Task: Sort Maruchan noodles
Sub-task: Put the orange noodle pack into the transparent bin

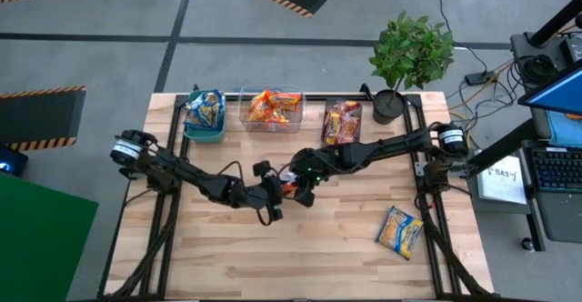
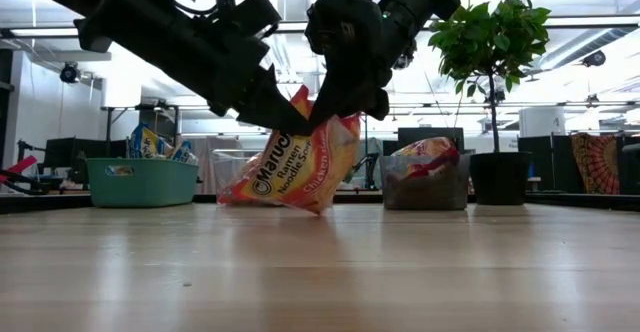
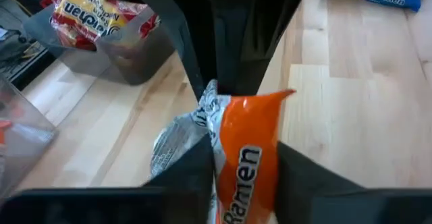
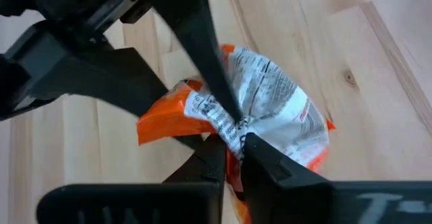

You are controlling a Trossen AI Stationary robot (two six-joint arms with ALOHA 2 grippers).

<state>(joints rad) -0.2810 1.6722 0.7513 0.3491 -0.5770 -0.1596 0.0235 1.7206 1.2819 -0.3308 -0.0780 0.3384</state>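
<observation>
An orange Maruchan packet (image 2: 295,172) hangs above the table's middle between both grippers. My left gripper (image 1: 275,196) comes from the table's left and is closing on it. My right gripper (image 1: 300,182) comes from the right and is shut on it. A blue-and-yellow packet (image 1: 400,231) lies flat on the table near the right near corner. More packets sit in the bins along the far edge: blue-and-yellow in the teal bin (image 1: 193,131), orange in the clear bin (image 1: 244,111), red in the grey bin (image 1: 356,129). My left gripper (image 3: 246,156) has the packet's orange printed end (image 3: 246,136) between its two fingers, one on each face, slanting down from the table's left. The packet is clear of the table and tilted. My right gripper (image 4: 233,140) pinches the crumpled white back of the packet (image 4: 237,124) between its two fingers, coming from above and the right. The foil is bunched at the fingertips. The packet hangs below, lifted clear of the table.
A potted plant (image 1: 409,56) stands at the far right corner beside the grey bin. The two arms cross close together over the table's middle. Bare wood lies along the near edge and toward the left (image 1: 209,247).
</observation>
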